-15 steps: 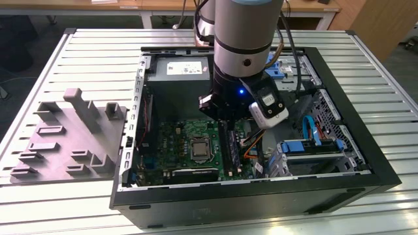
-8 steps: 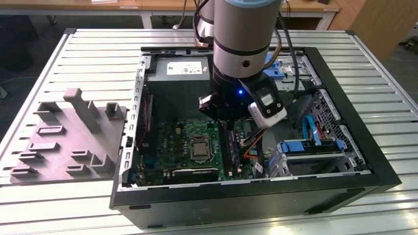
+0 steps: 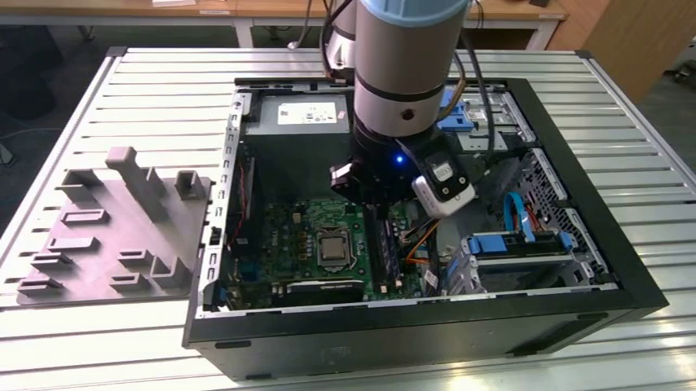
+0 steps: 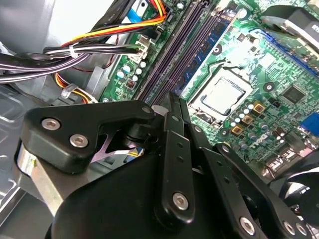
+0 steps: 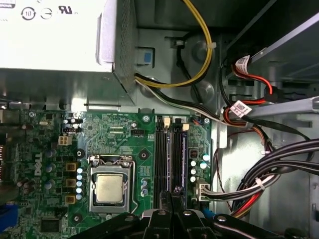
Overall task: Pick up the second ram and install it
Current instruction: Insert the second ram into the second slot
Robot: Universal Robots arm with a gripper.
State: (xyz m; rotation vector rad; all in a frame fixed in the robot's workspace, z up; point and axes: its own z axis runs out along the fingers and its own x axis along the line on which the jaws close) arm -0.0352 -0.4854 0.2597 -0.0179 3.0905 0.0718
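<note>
**Exterior view, read from its left to its right.** A grey moulded fixture tray point(image 3: 109, 228) lies on the slatted metal counter point(image 3: 326, 61) at the exterior view's left. Beside it stands the open black computer case point(image 3: 435, 326). A grey power-supply box point(image 3: 299, 114) sits at its far end, and the green motherboard point(image 3: 283, 236) lies on its floor. The square silver processor point(image 5: 108, 188) sits mid-board. Just to the exterior view's right of it run the long black slot strips point(image 5: 159, 159). The second ram point(image 5: 182, 159), a narrow blue circuit-board stick, stands in one of them. My claw point(image 5: 172, 195) hangs over those strips, down inside the case. It is closed, but I cannot tell whether it is gripping the stick. Blue plastic drive brackets point(image 3: 511, 244) lie farthest to the right.
</note>
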